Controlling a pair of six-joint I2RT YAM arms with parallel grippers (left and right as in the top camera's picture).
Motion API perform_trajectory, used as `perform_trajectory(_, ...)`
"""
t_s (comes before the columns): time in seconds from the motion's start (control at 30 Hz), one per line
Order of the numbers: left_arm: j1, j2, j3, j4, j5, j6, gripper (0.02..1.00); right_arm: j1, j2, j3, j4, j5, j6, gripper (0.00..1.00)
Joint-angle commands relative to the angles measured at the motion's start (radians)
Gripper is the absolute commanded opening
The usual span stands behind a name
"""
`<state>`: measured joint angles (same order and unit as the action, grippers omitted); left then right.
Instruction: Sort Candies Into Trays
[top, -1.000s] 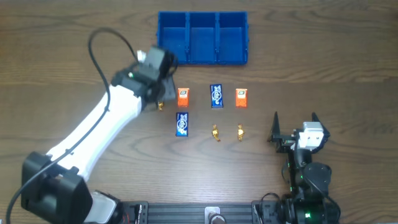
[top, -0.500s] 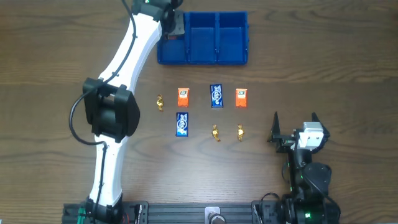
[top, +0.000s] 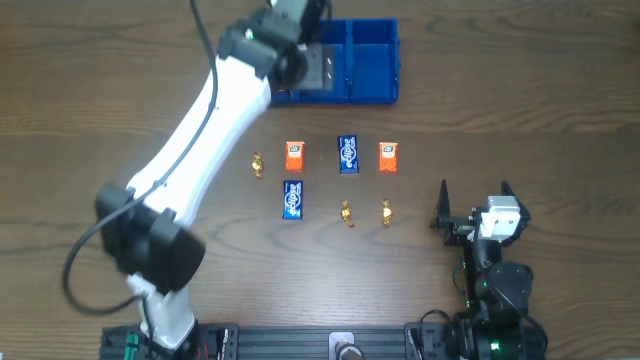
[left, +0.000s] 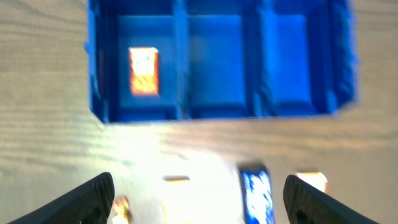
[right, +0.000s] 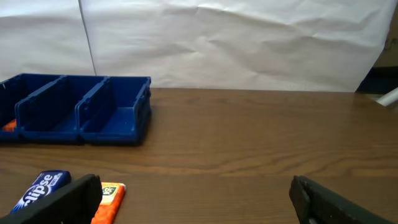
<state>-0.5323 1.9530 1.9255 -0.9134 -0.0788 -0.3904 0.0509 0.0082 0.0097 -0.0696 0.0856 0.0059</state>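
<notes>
Tray (top: 375, 60) upper centre of frame, orange candy (left: 143, 70) in its end compartment; left pincer (left: 199, 198) spread, empty, above it. Seven more candies (top: 348, 153) on desk (top: 550, 100), mid-frame; right pincer (top: 472, 203) spread, empty, lower right.

lab-like test rig: wood-grain table (top: 560, 100), white sheet backdrop (right: 249, 43).

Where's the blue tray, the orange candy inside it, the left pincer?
blue tray (left: 283, 62), left wrist view, bare compartment floor.
orange candy (left: 143, 71), left wrist view, wrapper middle.
left pincer (left: 198, 184), left wrist view, between fingertips.
</notes>
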Motion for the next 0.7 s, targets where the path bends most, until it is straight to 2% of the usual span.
perform_trajectory(0.03, -0.061, -0.032, -0.352, 0.09, -0.035, -0.149, 0.877, -0.003, -0.005, -0.002, -0.004, 0.002, -0.011, 0.998)
perform_trajectory(0.13, -0.067, -0.023, -0.552, 0.192, 0.002, -0.209, 0.866, -0.003, -0.005, -0.002, -0.004, 0.002, -0.011, 0.998)
perform_trajectory(0.23, -0.07, -0.014, -0.642, 0.246, 0.002, -0.235, 0.858, -0.003, -0.005, -0.002, -0.004, 0.002, -0.011, 0.998)
perform_trajectory(0.53, -0.051, 0.074, -0.644, 0.385, 0.012, -0.182, 0.838, -0.003, -0.005, -0.002, -0.004, 0.002, -0.011, 0.998)
perform_trajectory(0.57, -0.048, 0.082, -0.644, 0.394, 0.02, -0.173, 0.783, -0.003, -0.005, -0.002, -0.004, 0.002, -0.011, 0.998)
perform_trajectory(0.67, -0.045, 0.087, -0.644, 0.394, 0.021, -0.17, 0.45, -0.003, -0.005, -0.002, -0.004, 0.002, -0.011, 0.998)
perform_trajectory(0.7, -0.044, 0.087, -0.644, 0.394, 0.021, -0.17, 0.367, -0.003, -0.005, -0.002, -0.004, 0.002, -0.011, 0.998)
